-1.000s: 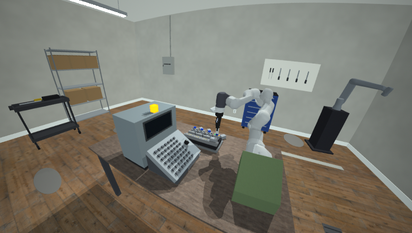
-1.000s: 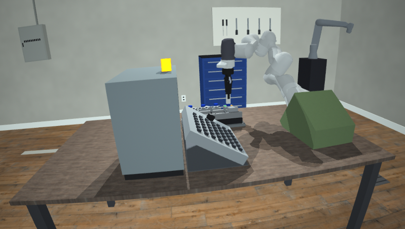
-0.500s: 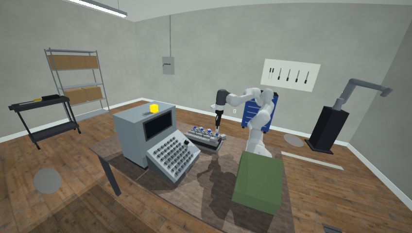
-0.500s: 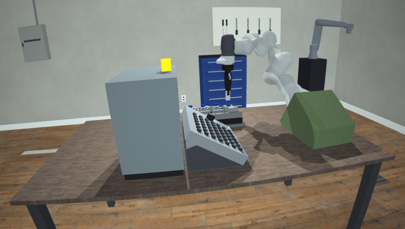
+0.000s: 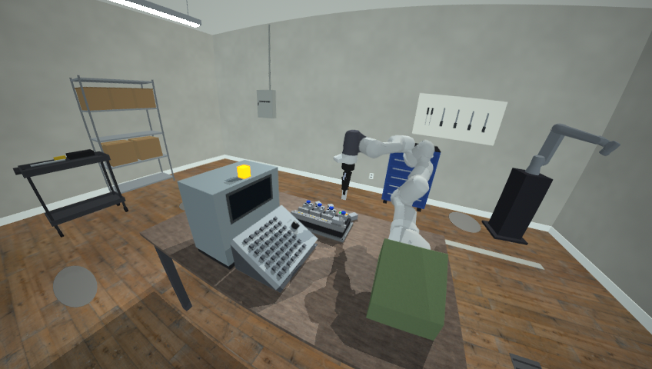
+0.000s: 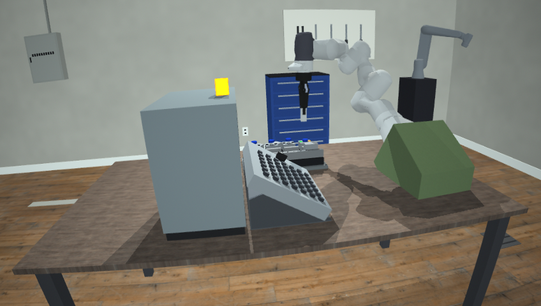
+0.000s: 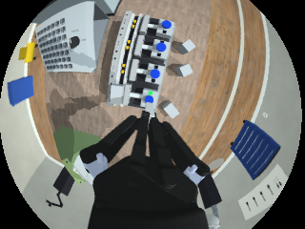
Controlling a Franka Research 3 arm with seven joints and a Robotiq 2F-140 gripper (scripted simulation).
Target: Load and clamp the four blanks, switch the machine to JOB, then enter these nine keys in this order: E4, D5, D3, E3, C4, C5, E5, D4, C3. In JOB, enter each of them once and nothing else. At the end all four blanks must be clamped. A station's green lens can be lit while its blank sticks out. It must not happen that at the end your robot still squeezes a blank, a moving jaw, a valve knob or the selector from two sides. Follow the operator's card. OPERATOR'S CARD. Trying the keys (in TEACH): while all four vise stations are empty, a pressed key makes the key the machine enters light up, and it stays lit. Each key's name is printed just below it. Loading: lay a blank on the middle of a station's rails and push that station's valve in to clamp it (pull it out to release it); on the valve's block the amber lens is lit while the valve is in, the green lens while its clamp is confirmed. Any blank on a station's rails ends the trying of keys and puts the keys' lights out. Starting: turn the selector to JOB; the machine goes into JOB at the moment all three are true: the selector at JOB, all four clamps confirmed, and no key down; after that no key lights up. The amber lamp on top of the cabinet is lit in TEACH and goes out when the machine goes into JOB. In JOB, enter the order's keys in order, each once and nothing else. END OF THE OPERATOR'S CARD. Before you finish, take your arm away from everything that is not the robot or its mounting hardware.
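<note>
- Gripper (image 5: 344, 197) (image 6: 303, 116) (image 7: 148, 108) fingers are brought fully together with nothing held between them; the tips hang above the end of the vise bank (image 5: 318, 223) (image 6: 314, 153) (image 7: 116, 61) nearest the arm.
- At that end station, a green lens (image 7: 151, 93) is lit beside the blue valve knob (image 7: 149, 99), so its clamp can be judged confirmed.
- A pale block (image 7: 116, 93) there is probably the first blank; whether it is properly seated or sticks out cannot be told.
- Three loose blanks are seen on the table beside the bank: the far blank (image 7: 188, 46), the middle blank (image 7: 184, 71) and the near blank (image 7: 171, 110).
- No green is seen at the other three stations, so one station is judged loaded and three are left.
- TEACH is shown by the lit amber lamp (image 5: 244, 171) (image 6: 221, 87); the selector (image 5: 294, 225) (image 6: 281, 156) (image 7: 74, 42) has still to be used, its setting being unreadable.
- On the keypad (image 5: 276, 247) (image 6: 288, 180) (image 7: 56, 43), no lit key is made out; whether keys were tried cannot be told.
- Three loadings, the switch to JOB, all nine entries and the final withdrawal are judged to remain.

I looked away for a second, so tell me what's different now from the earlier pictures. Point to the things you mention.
The gripper (image 5: 344, 197) (image 6: 303, 119) (image 7: 148, 108) has risen, fingers together, away from the vise stations (image 5: 321, 219) (image 7: 138, 59). Nothing was visibly taken hold of or let go. The amber lamp (image 5: 243, 171) (image 6: 221, 87) stayed lit; the cabinet (image 5: 207, 214) (image 6: 197, 162) and key panel (image 5: 277, 247) (image 6: 288, 176) haven't moved.
</note>
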